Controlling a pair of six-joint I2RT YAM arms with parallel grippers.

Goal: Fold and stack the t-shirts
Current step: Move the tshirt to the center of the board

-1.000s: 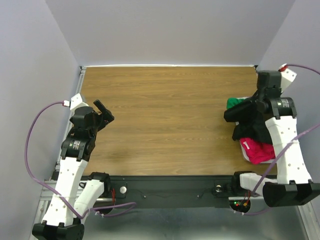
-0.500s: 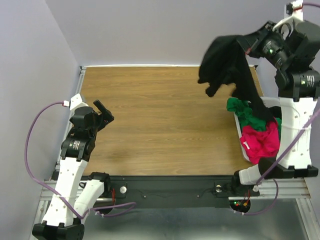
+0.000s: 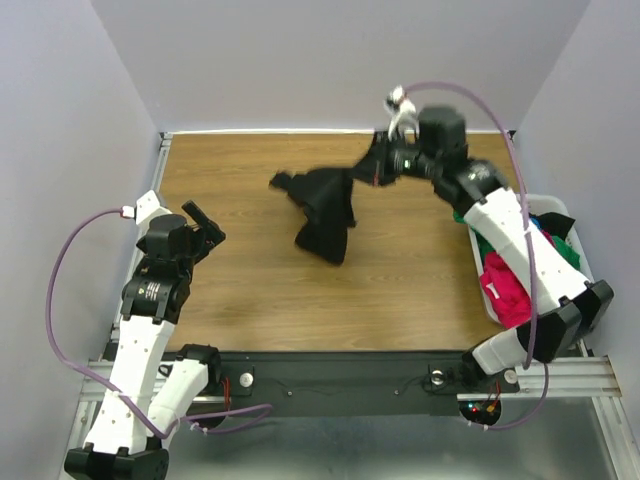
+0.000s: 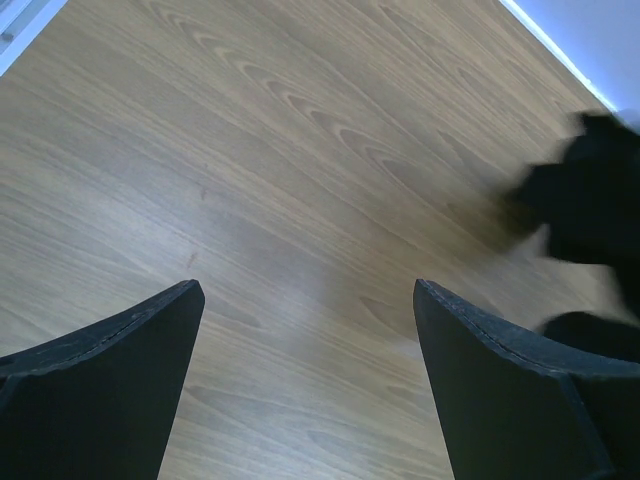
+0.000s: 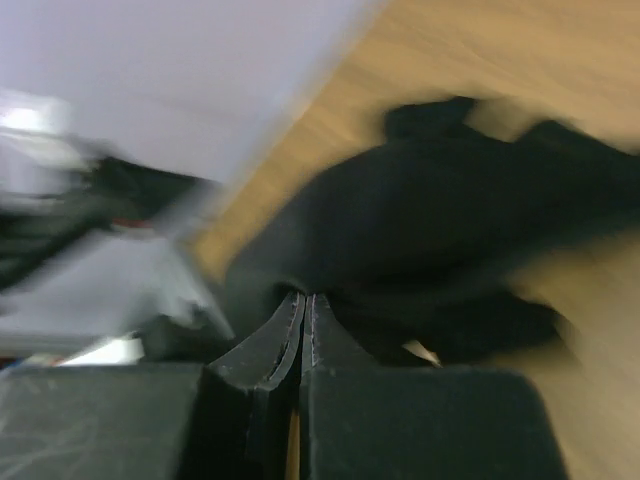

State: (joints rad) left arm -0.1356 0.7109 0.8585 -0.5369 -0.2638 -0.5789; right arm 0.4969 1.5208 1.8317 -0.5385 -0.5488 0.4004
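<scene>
Pinching a fold of the black shirt (image 3: 325,210), the right gripper (image 3: 381,168) reaches over the far middle of the table (image 3: 250,290). Its fingers are clenched on the cloth (the wrist view is blurred, yet we see the tips pressed together with black fabric at them). The shirt hangs bunched beside it; whether its lower end touches the wood we cannot tell. The left gripper (image 3: 206,228) hovers over the table's left side, fingers spread wide, only bare wood between them. A green shirt (image 3: 568,252) and a pink shirt (image 3: 505,290) lie in the white basket (image 3: 487,308) at the right edge.
</scene>
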